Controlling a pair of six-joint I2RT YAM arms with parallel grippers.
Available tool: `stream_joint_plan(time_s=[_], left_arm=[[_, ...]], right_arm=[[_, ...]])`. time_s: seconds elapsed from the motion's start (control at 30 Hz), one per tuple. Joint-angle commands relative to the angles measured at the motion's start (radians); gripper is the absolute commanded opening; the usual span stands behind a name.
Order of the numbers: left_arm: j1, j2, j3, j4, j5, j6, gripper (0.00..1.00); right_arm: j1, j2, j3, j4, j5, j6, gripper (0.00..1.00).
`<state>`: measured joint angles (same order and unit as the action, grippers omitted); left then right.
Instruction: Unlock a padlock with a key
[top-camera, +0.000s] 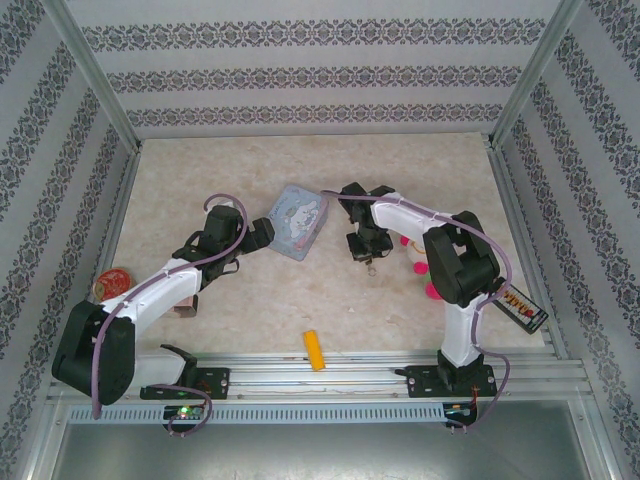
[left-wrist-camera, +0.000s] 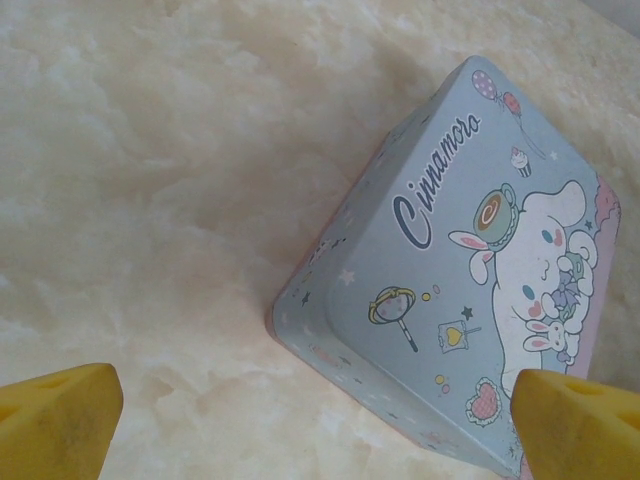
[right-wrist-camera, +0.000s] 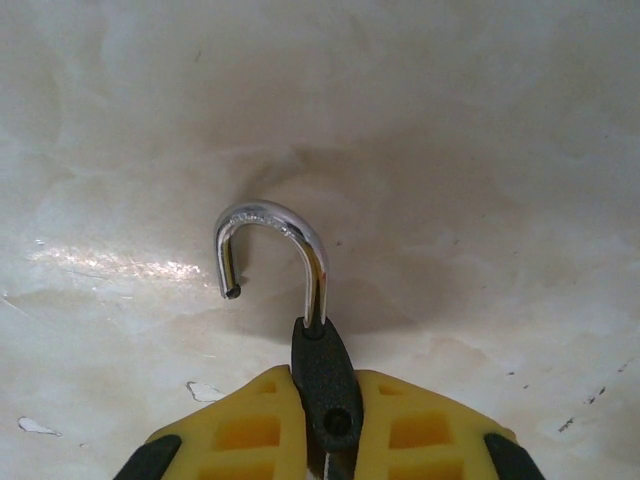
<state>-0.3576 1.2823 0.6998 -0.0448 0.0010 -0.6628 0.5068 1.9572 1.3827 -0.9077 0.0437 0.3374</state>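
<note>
right gripper (right-wrist-camera: 325, 400) clamped on padlock (right-wrist-camera: 320, 355), shackle (right-wrist-camera: 270, 214) sprung free | left gripper (left-wrist-camera: 320, 420) wide, near tin (left-wrist-camera: 470, 250) corner edge

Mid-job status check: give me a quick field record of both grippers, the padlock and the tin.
right gripper: shut on the padlock body
padlock: dark body pinched between the yellow pads, shackle pointing away from the wrist camera
shackle: open, one end free of the body
left gripper: open, holding nothing, aimed at the near corner of the tin
tin: pale blue, lying on the table, printed lid up
</note>
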Motion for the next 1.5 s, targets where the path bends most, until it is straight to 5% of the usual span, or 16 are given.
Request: stream_joint_plan(time_s=[0.0, 0.77, 1.47], left_arm=[[0.012, 0.01, -0.01, 0.012, 0.012, -0.015, 0.99], [0.012, 0.023, -0.014, 0.018, 0.013, -0.016, 0.99], [0.014, 0.027, -0.008, 0.009, 0.014, -0.019, 0.99]], right_arm=[[0.01, 0.011, 0.041, -0.044, 0.07, 0.019, 0.11], [0.072, 0.137, 0.142, -0.18, 0.344, 0.1, 0.13], [0.124, 0.1, 0.15, -0.134, 0.234, 0.128, 0.31]])
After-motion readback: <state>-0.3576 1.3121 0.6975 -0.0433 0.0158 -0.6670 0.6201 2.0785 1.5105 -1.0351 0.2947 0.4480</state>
